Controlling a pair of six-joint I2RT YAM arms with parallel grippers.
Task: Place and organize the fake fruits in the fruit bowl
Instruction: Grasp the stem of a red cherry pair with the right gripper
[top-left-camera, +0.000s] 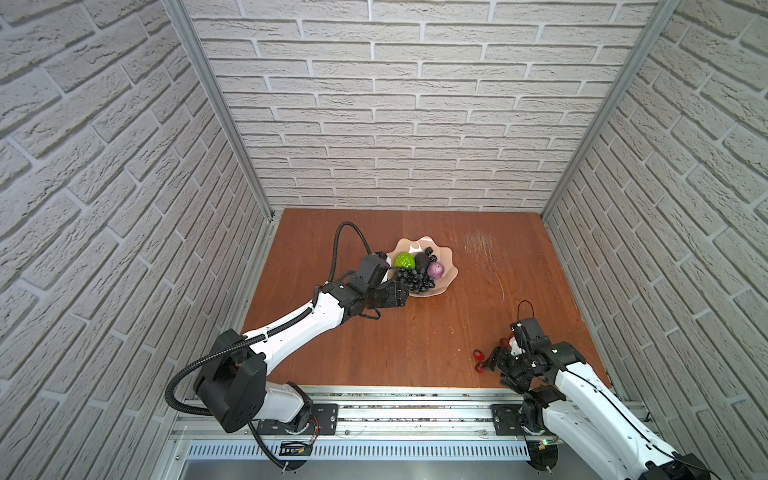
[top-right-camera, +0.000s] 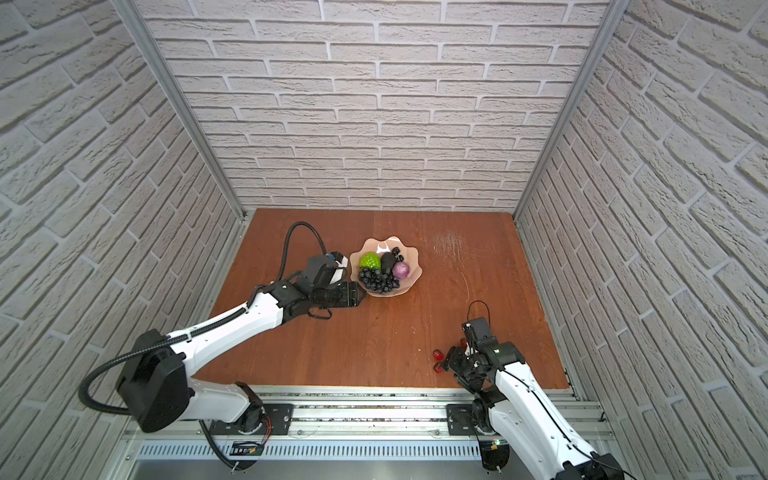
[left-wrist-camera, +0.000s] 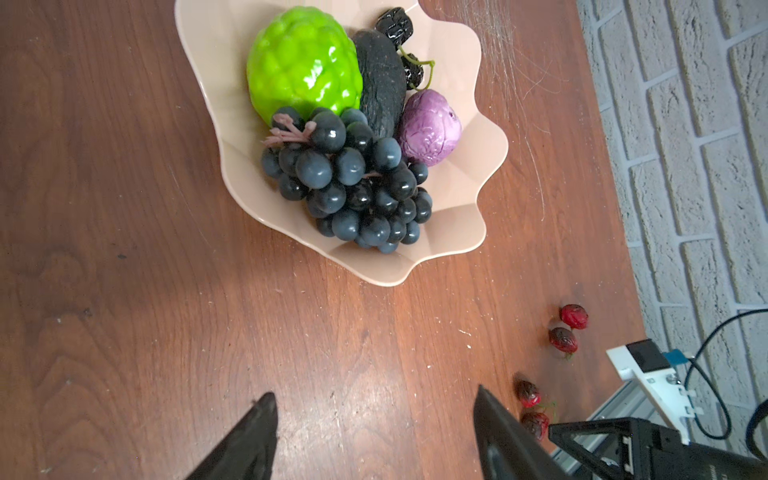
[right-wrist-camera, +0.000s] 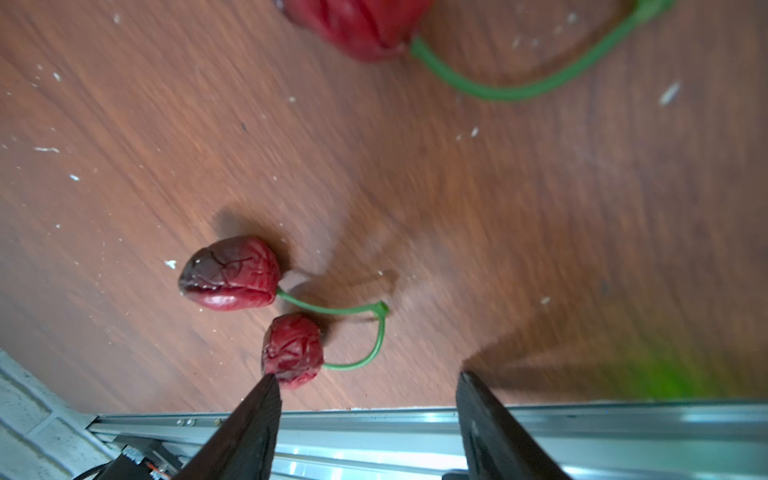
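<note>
Right gripper (right-wrist-camera: 366, 376) is hovering low over the table (right-wrist-camera: 519, 199) with jaws spread and nothing between them. One fingertip is sitting right by the nearer cherry pair (right-wrist-camera: 232, 274), and another cherry pair (right-wrist-camera: 361, 25) is lying further out ahead. Left gripper (left-wrist-camera: 374, 392) is hanging open and empty too, and just ahead of it the fruit bowl (left-wrist-camera: 457, 237) is holding the grape bunch (left-wrist-camera: 353, 187), bumpy green fruit (left-wrist-camera: 303, 62), avocado (left-wrist-camera: 382, 87), purple fruit (left-wrist-camera: 432, 129) and black berries (left-wrist-camera: 395, 25).
</note>
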